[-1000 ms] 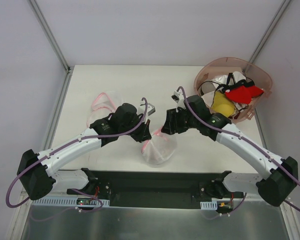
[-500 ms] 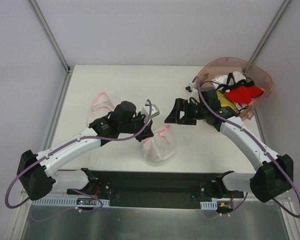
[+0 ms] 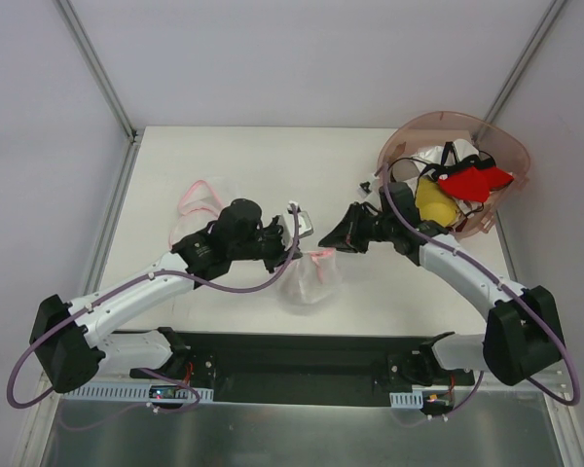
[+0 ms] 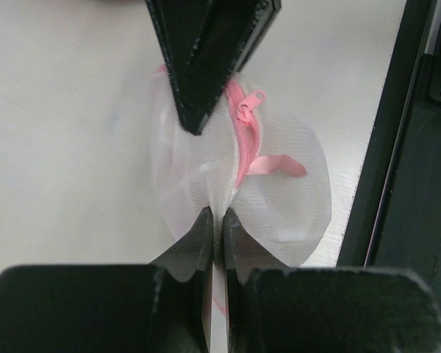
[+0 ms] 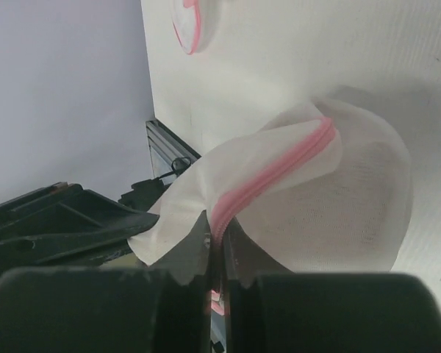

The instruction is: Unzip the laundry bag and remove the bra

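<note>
Slippage looked the likeliest trouble. Both arms met over the laundry bag (image 3: 310, 277), which sat on or just above the table (image 3: 195, 156) near its front edge, between the two grippers and well apart from the basket (image 3: 506, 146) at the far right corner. The left gripper (image 4: 214, 220) was clenched on a fold of white mesh at one side of the pouch. The right gripper (image 5: 217, 237) was pinched tight on the pink zipper rim (image 5: 279, 166). In the left wrist view the zipper pull (image 4: 250, 105) showed bare just beside the right arm's fingertip, so that grip seemed to sit on the rim and not on the pull. If so, drawing the arms apart would likely stretch or drag the whole pouch without running the slider, and the thin mesh might slide out of the left fingers or strain at a seam. Loose mesh bunched along the teeth could also jam the slider. The zipper looked closed along its visible length, and the bra could not be made out; I judged it to be inside, hidden by the folded mesh.
</note>
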Controlling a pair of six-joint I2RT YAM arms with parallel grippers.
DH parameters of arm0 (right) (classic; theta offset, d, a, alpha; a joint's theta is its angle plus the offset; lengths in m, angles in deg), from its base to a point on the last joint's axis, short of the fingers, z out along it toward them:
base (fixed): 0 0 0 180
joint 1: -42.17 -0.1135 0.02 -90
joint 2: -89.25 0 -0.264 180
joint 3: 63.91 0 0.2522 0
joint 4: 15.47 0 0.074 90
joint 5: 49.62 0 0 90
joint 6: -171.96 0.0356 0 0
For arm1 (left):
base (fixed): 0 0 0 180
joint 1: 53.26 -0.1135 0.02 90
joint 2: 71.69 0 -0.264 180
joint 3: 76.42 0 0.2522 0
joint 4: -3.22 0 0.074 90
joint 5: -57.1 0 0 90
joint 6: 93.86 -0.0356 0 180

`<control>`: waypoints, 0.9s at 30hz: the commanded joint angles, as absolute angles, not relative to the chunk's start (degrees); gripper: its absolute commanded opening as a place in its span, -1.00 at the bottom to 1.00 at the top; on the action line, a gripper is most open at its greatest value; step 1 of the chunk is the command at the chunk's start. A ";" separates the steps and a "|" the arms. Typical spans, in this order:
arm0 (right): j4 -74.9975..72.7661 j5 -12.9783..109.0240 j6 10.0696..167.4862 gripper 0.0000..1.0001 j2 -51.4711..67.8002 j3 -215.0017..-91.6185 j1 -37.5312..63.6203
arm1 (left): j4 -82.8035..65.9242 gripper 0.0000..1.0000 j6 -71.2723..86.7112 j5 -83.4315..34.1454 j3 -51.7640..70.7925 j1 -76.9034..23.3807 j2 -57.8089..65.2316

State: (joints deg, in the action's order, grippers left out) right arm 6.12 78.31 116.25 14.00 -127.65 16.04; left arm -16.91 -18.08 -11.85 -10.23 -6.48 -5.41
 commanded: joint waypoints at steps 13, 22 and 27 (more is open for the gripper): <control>8.84 52.35 126.34 -0.97 26.49 -125.58 5.88 | -8.89 0.93 -11.60 -6.19 -11.50 -6.42 -7.45; 11.12 46.36 128.54 -0.98 27.28 -125.75 4.20 | -2.37 0.60 -5.27 -8.11 -15.72 -2.99 -8.15; 12.35 44.51 130.65 -0.98 27.19 -125.66 4.20 | -0.18 0.60 -2.12 -15.57 -17.03 0.70 -7.45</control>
